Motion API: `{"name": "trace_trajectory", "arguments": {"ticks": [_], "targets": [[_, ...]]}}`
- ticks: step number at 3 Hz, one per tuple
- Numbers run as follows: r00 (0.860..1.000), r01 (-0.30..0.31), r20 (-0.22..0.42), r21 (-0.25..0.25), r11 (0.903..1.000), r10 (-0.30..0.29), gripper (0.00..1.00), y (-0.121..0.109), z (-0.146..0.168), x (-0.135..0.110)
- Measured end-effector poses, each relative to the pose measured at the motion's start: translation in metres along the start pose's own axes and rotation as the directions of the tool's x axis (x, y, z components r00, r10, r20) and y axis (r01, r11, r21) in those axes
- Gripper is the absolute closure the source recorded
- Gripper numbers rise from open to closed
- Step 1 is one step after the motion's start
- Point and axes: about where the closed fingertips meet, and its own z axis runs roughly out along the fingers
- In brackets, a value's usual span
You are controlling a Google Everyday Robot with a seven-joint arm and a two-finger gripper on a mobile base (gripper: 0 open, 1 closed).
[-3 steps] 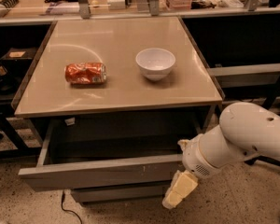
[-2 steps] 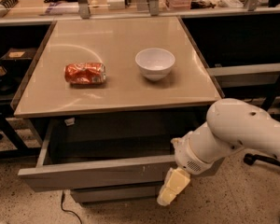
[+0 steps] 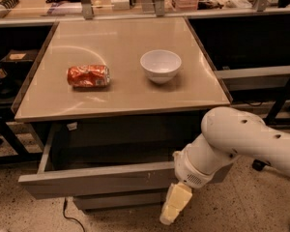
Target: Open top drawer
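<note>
top drawer (image 3: 101,180) wide open | gripper (image 3: 167,218) just under its front, fingers open, empty | no handle, so prob hooked it

top drawer (image 3: 96,180) matt grey front; tabletop (image 3: 125,45) glossy beige; bowl (image 3: 160,65) glossy white; gripper (image 3: 168,214) pale matt plastic, below drawer front.

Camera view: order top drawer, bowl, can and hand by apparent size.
1. top drawer
2. bowl
3. can, barely smaller
The hand, below the drawer front, looks can-sized but is nearer the camera: unranked.
</note>
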Motion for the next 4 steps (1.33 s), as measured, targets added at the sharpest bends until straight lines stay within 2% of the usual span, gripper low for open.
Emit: {"name": "trace_trajectory", "arguments": {"ticks": [2, 3, 4], "targets": [[0.999, -0.034, -0.029, -0.051, 0.9981, 0.033, 0.0, 0.036, -0.013, 0.015], [0.997, -0.072, -0.034, -0.06, 0.9956, 0.07, 0.0, 0.057, -0.025, 0.027], [0.99, -0.136, -0.044, -0.058, 0.989, 0.133, 0.0, 0.087, -0.041, 0.05]]}}
